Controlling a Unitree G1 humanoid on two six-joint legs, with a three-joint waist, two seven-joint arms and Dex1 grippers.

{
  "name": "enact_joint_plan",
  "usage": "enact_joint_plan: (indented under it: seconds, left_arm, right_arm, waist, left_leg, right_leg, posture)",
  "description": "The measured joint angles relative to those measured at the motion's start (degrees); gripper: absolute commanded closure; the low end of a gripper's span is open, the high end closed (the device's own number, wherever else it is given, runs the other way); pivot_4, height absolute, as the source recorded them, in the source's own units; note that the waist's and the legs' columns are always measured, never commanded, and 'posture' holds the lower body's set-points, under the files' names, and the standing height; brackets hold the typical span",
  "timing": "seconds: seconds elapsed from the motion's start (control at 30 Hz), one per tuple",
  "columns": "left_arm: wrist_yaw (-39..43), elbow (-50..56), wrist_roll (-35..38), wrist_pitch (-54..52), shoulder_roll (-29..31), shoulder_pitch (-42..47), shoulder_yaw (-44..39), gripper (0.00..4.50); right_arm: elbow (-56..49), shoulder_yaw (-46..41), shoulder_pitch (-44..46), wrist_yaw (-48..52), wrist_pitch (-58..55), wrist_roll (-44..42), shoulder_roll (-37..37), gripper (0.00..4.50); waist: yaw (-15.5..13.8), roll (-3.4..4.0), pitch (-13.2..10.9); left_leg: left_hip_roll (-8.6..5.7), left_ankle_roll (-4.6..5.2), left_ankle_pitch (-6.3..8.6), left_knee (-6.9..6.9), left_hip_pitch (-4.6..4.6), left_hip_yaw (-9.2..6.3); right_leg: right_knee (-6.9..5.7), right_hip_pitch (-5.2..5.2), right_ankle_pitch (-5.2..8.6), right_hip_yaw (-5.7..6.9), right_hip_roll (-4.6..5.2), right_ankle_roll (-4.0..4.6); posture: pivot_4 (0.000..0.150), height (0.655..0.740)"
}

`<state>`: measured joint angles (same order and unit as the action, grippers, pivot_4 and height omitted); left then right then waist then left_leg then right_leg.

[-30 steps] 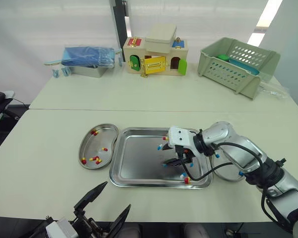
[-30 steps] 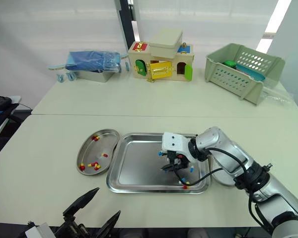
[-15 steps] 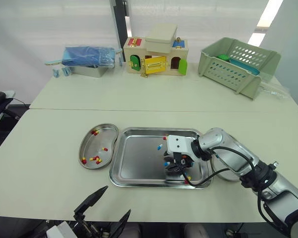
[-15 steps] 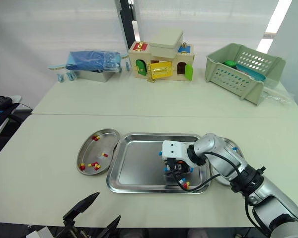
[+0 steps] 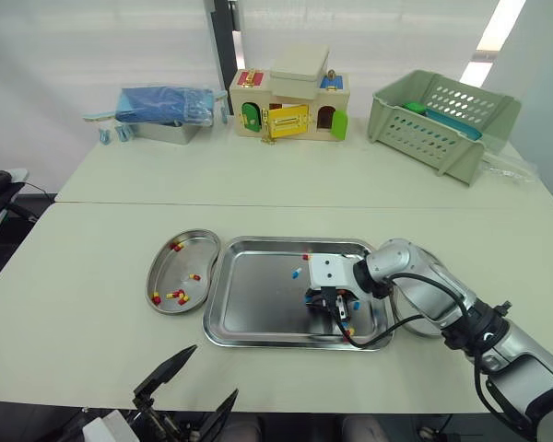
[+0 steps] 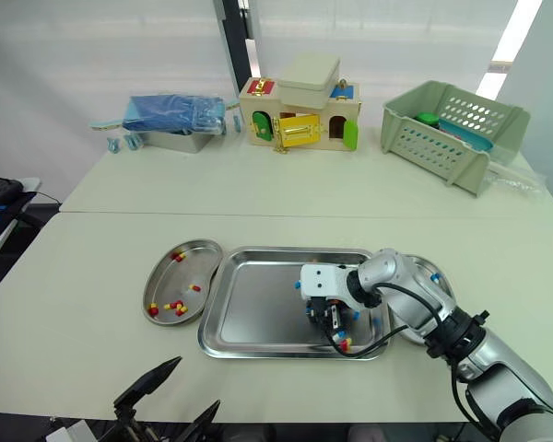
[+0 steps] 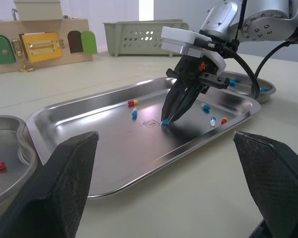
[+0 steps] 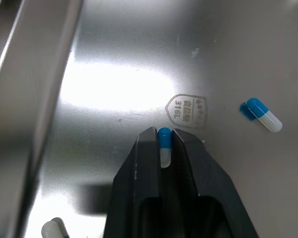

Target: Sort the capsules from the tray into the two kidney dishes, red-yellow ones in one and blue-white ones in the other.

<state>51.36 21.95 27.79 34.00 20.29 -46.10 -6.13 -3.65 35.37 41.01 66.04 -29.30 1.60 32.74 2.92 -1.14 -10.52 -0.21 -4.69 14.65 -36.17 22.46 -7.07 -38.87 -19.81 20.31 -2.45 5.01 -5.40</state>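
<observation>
Table [image 5: 92,304]: the tray [image 5: 258,299] lies in the middle of the near half, with the left dish [image 5: 186,261] touching or just beside its left edge and the right dish [image 7: 246,85] at its right edge, largely hidden behind the right arm in the head views. The right gripper [image 8: 164,141] is down on the tray floor, right of centre, with its fingers closed on a blue-white capsule [image 8: 164,145] that lies lengthwise between the tips, just beside the stamped mark. The left gripper [image 5: 217,370] hangs low at the near table edge, fingers spread wide and holding nothing. The left dish holds red-yellow capsules [image 5: 177,296], about five, with no blue-white among them. The right dish holds at least two blue-white ones [image 7: 233,83]; there are probably more, but the arm covers much of it. In the tray, loose: a second blue-white capsule [image 8: 260,114] near the gripped one, a few more toward the right rim, a red-yellow one [image 7: 133,103] at the far side, and another [image 5: 347,331] near the front right corner. Judgement: the sort is under way and likely past the midpoint, with one blue-white pick in hand, several blue-white capsules to go, and at least two red-yellow ones left.
</observation>
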Motion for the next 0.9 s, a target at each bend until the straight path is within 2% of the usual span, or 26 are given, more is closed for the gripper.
enact_joint_plan:
  seconds: [0.17,0.27,0.47,0.63,0.77,0.9]
  left_arm:
    - [0.09,0.03,0.0,-0.02,1.1,0.62,0.18,0.0]
    - [0.85,0.76,-0.1,-0.02,2.59,1.71,1.4,0.0]
    - [4.56,2.15,-0.07,-0.08,6.14,3.87,5.49,0.0]
    - [6.94,2.14,1.06,-0.89,8.74,8.44,6.99,0.0]
    - [9.79,1.36,3.21,-2.5,10.84,12.91,7.99,0.0]
    - [13.65,-1.3,5.33,-2.72,12.27,15.39,7.94,0.0]
  right_arm:
    - [-0.6,-1.37,-1.1,0.19,-0.89,-0.76,-0.07,4.49]
    - [-3.9,-5.71,-4.14,0.52,-3.26,-4.77,0.77,4.49]
    - [-15.0,-19.13,-12.55,2.11,-4.18,-11.57,11.81,4.49]
    - [-20.24,-27.09,-19.35,1.45,-6.65,-15.41,16.96,4.49]
    - [-20.95,-37.08,-28.23,0.07,-7.96,-16.86,22.49,4.49]
    - [-20.94,-44.6,-35.44,-1.23,-9.24,-18.45,23.75,4.49]
  waist:
    - [-0.06,0.0,0.0]
    - [-0.21,0.02,-0.01]
    - [-1.29,0.01,-0.01]
    - [-1.04,0.09,0.02]
    - [-1.29,0.06,0.01]
    - [-0.97,0.12,0.05]
  left_leg:
    - [0.0,0.0,0.0,0.0,0.01,0.0]
    - [-0.01,0.0,0.0,0.0,0.1,-0.01]
    - [-0.02,0.0,0.0,-0.01,0.18,-0.01]
    - [-0.01,0.02,-0.01,-0.01,0.13,0.0]
    - [-0.03,0.02,-0.01,-0.04,0.13,0.01]
    - [-0.01,0.02,-0.01,-0.03,0.05,0.04]
  right_leg:
    - [0.0,0.0,0.0,0.0,0.0,0.0]
    - [0.01,-0.05,0.0,0.01,0.0,0.0]
    - [0.04,-0.1,0.0,0.04,0.01,0.0]
    - [-0.04,-0.08,0.0,0.03,-0.02,0.01]
    - [0.05,0.0,0.0,0.03,0.01,0.0]
    - [-0.02,0.02,0.0,-0.01,-0.01,0.01]
  posture:
    - [0.15,0.74]
    - [0.15,0.74]
    - [0.15,0.74]
    - [0.15,0.74]
    - [0.15,0.74]
    - [0.15,0.74]
